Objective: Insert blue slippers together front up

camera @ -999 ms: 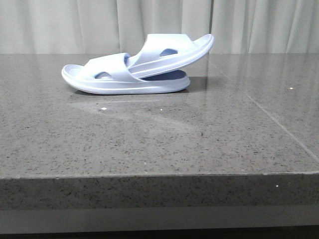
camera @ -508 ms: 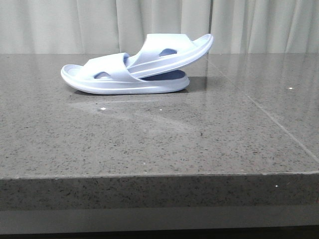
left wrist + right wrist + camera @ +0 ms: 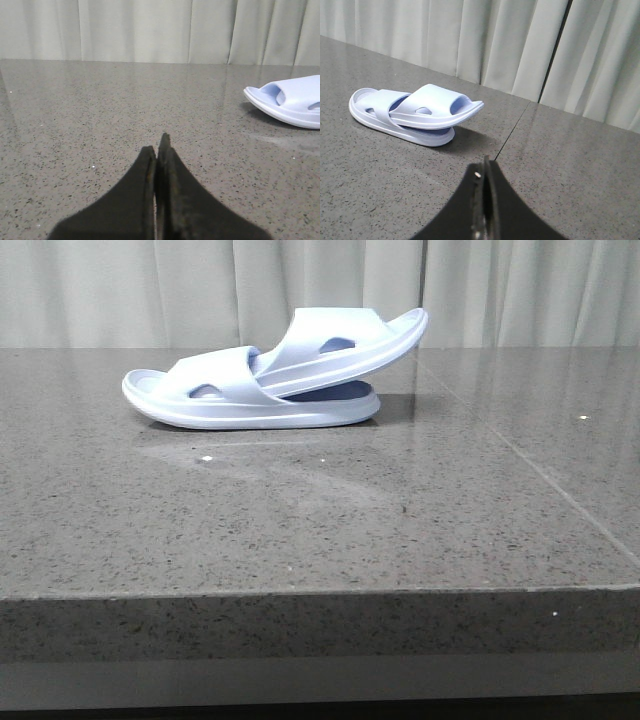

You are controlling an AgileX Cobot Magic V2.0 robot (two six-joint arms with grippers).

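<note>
Resting on the grey speckled stone bench (image 3: 300,530), the pair of pale lavender-blue moulded foam slippers (image 3: 275,375) is sitting nested toward the far side, a little left of centre in the front view, in front of the pale pleated curtain (image 3: 200,290). The lower slipper (image 3: 230,410) is lying flat on its thick sole; the upper slipper (image 3: 350,340) is lying threaded under the lower one's wide strap, its free end tilting up and to the right, clear of the bench. Oval cut-outs are showing in both straps. A seam in the bench top is running diagonally on the right side. The left gripper (image 3: 159,145) is hanging low over bare bench, its dark fingers (image 3: 145,170) clenched together on nothing, the slippers well apart from it. The right gripper (image 3: 485,167) is likewise pressing its fingers (image 3: 495,200) together, holding nothing, near the slippers but not touching them.
</note>
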